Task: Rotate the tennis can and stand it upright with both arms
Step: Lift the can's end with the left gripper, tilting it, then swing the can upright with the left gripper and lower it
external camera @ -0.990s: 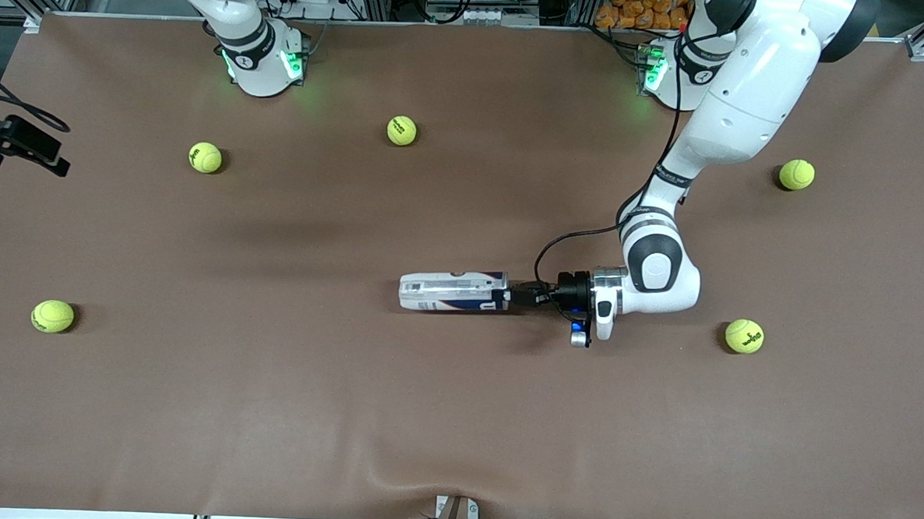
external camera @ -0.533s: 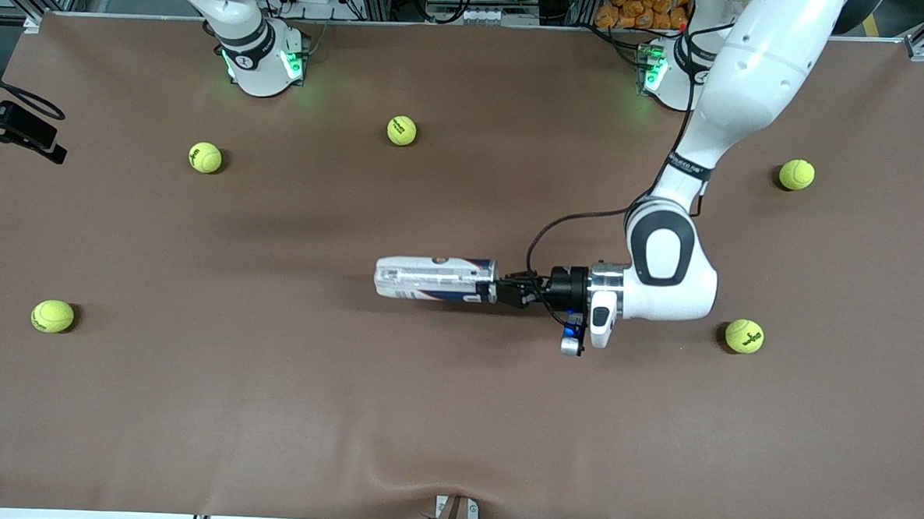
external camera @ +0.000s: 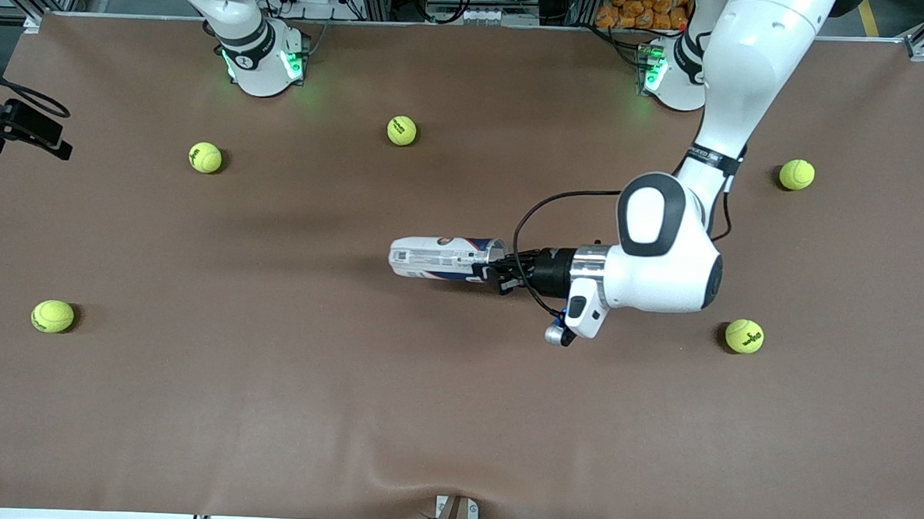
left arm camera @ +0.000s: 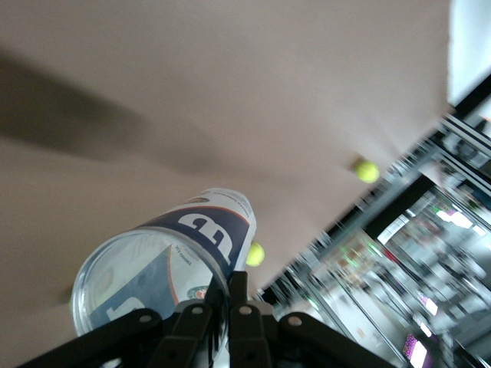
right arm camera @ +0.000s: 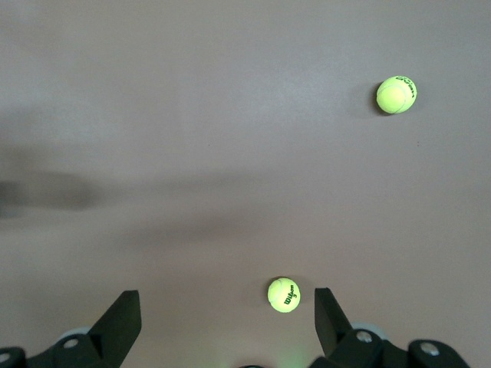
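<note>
The tennis can (external camera: 435, 258) lies roughly level over the middle of the table, its clear open end toward the left arm. My left gripper (external camera: 486, 272) is shut on the can's silvery rim. In the left wrist view the rim of the can (left arm camera: 176, 253) passes between the closed fingers of the left gripper (left arm camera: 228, 280), one inside the mouth and one outside. My right gripper (right arm camera: 225, 303) hangs open high over bare table near a tennis ball (right arm camera: 284, 294), holding nothing. The right arm's hand shows at the left edge of the front view.
Several yellow-green tennis balls lie scattered on the brown table: one (external camera: 401, 130) and another (external camera: 205, 157) near the right arm's base, one (external camera: 52, 316) at that end, and two (external camera: 796, 174), (external camera: 744, 336) toward the left arm's end. Black hardware (external camera: 19, 127) juts in at the table's edge.
The left arm has risen and swung, carrying the can up off the table. The can now shows shorter and higher in the front view. The right gripper stays open.
</note>
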`<move>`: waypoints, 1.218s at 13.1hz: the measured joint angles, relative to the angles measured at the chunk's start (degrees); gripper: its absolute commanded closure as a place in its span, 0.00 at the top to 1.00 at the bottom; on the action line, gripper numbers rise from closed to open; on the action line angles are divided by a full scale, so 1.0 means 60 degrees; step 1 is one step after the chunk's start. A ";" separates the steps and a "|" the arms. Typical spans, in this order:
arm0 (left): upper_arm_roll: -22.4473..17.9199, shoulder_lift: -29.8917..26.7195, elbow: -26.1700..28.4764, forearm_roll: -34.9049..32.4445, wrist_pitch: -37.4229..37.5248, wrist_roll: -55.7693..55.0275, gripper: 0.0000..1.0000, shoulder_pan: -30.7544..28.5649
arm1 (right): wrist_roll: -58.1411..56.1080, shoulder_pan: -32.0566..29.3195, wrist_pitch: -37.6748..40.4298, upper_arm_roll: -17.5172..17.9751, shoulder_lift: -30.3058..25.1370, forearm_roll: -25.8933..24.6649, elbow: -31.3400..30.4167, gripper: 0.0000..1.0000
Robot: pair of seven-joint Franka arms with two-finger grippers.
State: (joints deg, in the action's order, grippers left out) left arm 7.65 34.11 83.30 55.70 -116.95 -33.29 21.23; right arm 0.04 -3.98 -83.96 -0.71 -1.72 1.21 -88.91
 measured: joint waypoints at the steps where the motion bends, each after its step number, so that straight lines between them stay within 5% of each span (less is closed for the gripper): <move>1: 0.0004 -0.0006 -0.0232 -0.0670 0.0000 -0.0600 0.00 0.0135 | 0.0000 0.0000 0.0002 0.0000 0.0002 0.0000 -0.0001 1.00; 13: -0.0147 0.0029 -0.1273 -0.8041 0.0024 -0.6138 0.00 0.3070 | 0.0000 0.0000 0.0008 0.0001 0.0004 0.0000 -0.0003 1.00; 16: -0.0314 0.0161 -0.1274 -0.8874 0.0302 -0.6467 0.00 0.3857 | 0.0000 0.0000 0.0009 0.0001 0.0004 0.0000 -0.0003 1.00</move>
State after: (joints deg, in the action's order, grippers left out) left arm 5.77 35.07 75.65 2.46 -115.14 -72.09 44.37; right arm 0.03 -3.98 -83.91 -0.71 -1.70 1.22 -88.93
